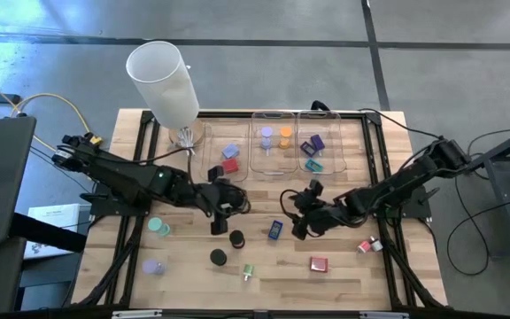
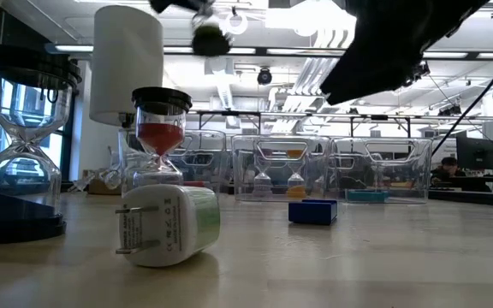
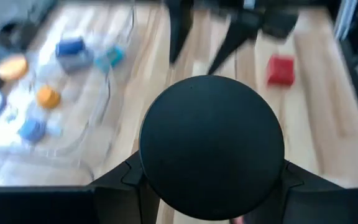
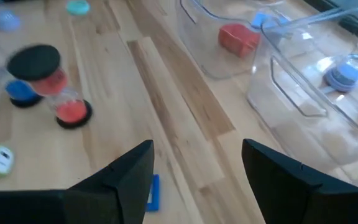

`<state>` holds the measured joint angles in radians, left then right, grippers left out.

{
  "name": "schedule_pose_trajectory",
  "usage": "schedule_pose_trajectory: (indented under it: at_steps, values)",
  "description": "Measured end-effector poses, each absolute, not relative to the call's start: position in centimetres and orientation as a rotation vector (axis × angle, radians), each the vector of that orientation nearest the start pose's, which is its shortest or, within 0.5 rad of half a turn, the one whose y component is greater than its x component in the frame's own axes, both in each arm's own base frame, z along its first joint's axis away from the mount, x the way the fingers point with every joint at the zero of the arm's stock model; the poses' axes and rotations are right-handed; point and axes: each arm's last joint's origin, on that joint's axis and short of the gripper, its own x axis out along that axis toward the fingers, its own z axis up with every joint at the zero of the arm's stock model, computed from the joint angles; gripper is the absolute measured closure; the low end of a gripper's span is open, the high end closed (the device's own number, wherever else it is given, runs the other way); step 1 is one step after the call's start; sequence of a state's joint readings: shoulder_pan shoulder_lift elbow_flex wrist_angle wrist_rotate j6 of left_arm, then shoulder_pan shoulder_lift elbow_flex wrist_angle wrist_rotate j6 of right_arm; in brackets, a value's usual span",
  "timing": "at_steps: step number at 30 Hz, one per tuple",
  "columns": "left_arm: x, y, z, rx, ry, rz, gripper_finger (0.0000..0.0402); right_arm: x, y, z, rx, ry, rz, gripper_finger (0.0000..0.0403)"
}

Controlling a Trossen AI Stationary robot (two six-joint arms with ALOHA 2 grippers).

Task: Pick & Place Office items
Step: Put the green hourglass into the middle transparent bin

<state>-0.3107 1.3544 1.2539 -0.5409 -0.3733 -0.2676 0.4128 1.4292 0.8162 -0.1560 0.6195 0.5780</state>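
Note:
My left gripper (image 1: pixel 219 211) is over the middle of the table, shut on a black round piece (image 3: pixel 211 146) that fills the left wrist view. My right gripper (image 1: pixel 303 219) hangs open to its right, above a blue clip (image 1: pixel 275 229), which shows between its fingers (image 4: pixel 152 190). Two black-capped hourglass pieces (image 1: pixel 237 237) (image 1: pixel 218 257) stand on the wood, one with red sand (image 2: pixel 159 128). A green-and-white plug (image 2: pixel 165 224) lies on its side near the front edge. Teal (image 1: pixel 158 226) and lavender (image 1: pixel 153 266) caps and red blocks (image 1: pixel 318 264) (image 1: pixel 367 246) rest loose on the table. My left gripper pinches the black round piece between its two fingers (image 3: pixel 120 180), one on each side of its rim (image 3: pixel 146 163), with the flat round face toward the wrist camera. The piece is lifted clear of the table, high in the low view (image 2: pixel 208 38).
Three clear trays (image 1: pixel 209 164) (image 1: pixel 271 164) (image 1: pixel 326 167) line the far side, holding a red block (image 1: pixel 230 165), lavender and orange caps (image 1: pixel 275 137), and purple and teal pieces (image 1: pixel 313 151). A big white cylinder (image 1: pixel 162 80) stands at the far left corner.

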Motion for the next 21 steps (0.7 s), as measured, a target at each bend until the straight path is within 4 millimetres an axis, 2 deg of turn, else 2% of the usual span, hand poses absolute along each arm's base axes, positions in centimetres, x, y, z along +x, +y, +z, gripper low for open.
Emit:
schedule_pose_trajectory:
  at_steps: [5, 10, 14, 21]
  values:
    - [28.2, -8.2, 35.2, -0.057, 0.466, 0.104, 0.0237, 27.2, 10.3, 21.8, 0.144, 0.488, -0.335, 0.0171]
    - [28.5, -8.4, 36.2, -0.077, 0.368, 0.068, 0.0236, 27.4, 12.0, 23.5, -0.014, 0.323, -0.294, 0.0171]
    - [28.6, -8.5, 36.8, -0.084, 0.315, 0.052, 0.0236, 27.0, 13.3, 24.3, -0.151, 0.262, -0.289, 0.0171]
    - [28.6, -9.0, 37.4, -0.084, 0.258, 0.025, 0.0236, 26.6, 14.5, 25.5, -0.274, 0.178, -0.324, 0.0171]
